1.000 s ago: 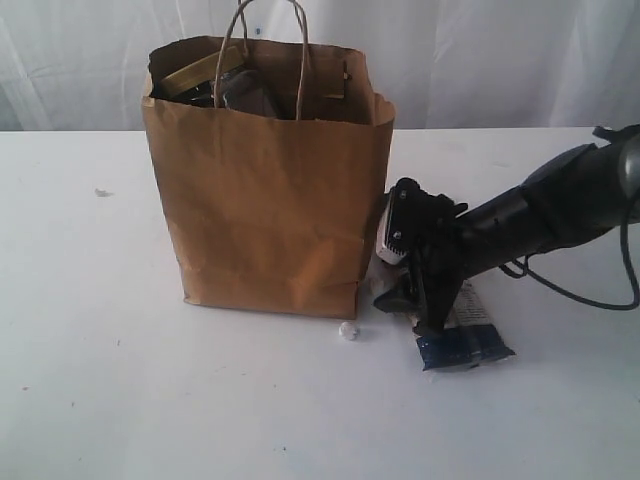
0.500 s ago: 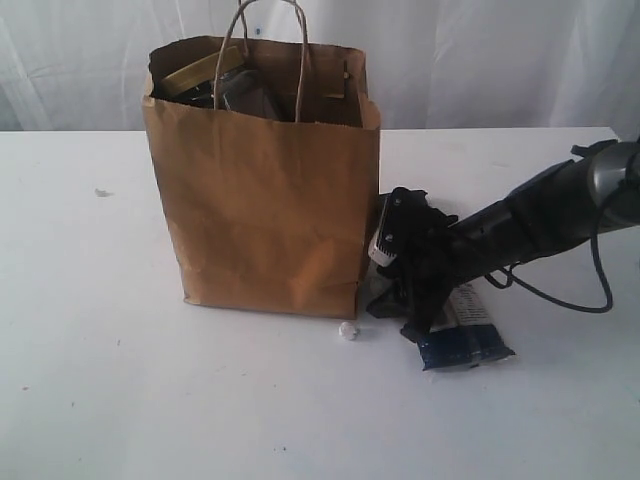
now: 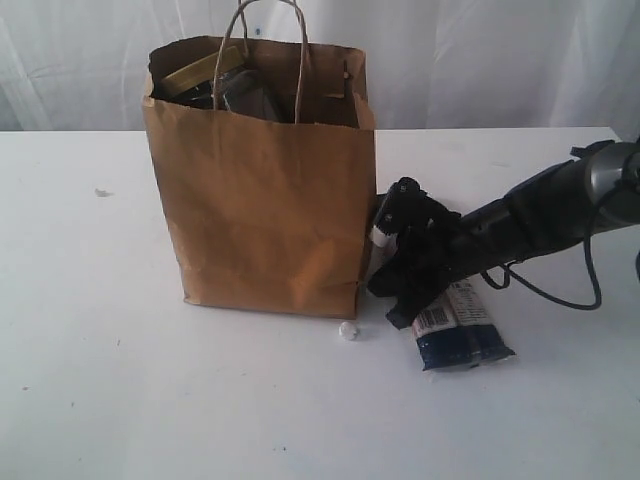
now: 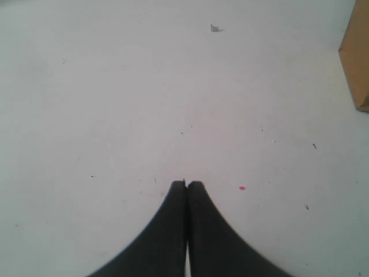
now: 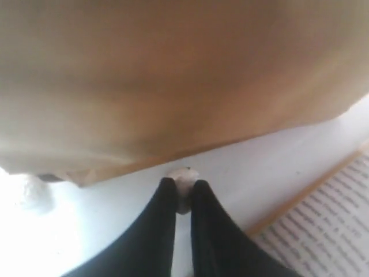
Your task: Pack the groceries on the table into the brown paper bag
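Right wrist view alone shows the right tool (image 5: 183,184) nearly shut in front of a small white bit (image 5: 184,174).

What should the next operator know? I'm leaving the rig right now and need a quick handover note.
Left gripper: shut, empty, over the table.
Right gripper: low at the base of the brown paper bag, fingers nearly shut in front of a small white object; what it is, unclear.
Done: several items show inside the bag's top.
To do: the long dark-blue noodle packet lies on the table beside the bag, by the right arm; bag it.
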`<action>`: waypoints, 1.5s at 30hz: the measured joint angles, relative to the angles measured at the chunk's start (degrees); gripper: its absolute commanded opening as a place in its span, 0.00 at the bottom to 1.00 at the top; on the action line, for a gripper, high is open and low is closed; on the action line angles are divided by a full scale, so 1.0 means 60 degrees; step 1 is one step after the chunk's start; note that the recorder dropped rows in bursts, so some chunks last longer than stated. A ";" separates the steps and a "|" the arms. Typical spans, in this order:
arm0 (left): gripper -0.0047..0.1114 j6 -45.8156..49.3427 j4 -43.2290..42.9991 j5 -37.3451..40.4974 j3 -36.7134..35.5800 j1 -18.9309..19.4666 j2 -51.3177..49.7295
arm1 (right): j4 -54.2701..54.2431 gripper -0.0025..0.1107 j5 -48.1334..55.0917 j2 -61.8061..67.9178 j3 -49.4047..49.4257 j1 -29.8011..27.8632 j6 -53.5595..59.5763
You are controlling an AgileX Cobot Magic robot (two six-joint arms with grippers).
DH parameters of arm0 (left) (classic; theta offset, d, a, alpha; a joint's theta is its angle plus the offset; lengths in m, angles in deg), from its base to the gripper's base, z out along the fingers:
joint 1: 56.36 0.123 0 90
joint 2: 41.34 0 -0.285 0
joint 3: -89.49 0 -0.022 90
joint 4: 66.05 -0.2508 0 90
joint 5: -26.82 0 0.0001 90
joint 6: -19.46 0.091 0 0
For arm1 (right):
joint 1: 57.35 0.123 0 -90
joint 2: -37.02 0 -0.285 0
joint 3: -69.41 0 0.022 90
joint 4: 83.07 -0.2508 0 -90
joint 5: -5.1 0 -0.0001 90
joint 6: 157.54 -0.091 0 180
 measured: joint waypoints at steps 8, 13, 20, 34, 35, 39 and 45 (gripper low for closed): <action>0.04 0.0000 0.0000 0.0000 0.0000 0.0000 0.0000 | 0.0786 0.02 0.0147 -0.0881 0.0000 0.0000 -0.3350; 0.04 0.0000 0.0000 0.0000 0.0000 0.0000 0.0000 | 0.2063 0.02 0.0851 -0.1857 0.0222 0.0000 -0.5939; 0.04 0.0000 0.0000 0.0000 0.0000 0.0000 0.0000 | 0.4581 0.02 0.1127 -0.3659 0.2021 0.0000 -0.9990; 0.04 0.0000 0.0000 0.0000 0.0000 0.0000 0.0000 | 0.0725 0.02 0.2251 -1.0189 0.6537 0.0000 -0.9031; 0.04 0.0000 0.0000 0.0000 0.0000 0.0000 0.0000 | 0.0683 0.02 0.2231 -1.0330 0.6608 0.0000 -0.9014; 0.04 0.0000 0.0000 0.0000 0.0000 0.0000 0.0000 | 0.0092 0.02 0.2632 -1.0618 0.6649 0.0000 -0.8953; 0.04 0.0000 0.0000 0.0000 0.0000 0.0000 0.0000 | -0.1594 0.02 0.3707 -1.0658 0.5053 0.0000 -0.8706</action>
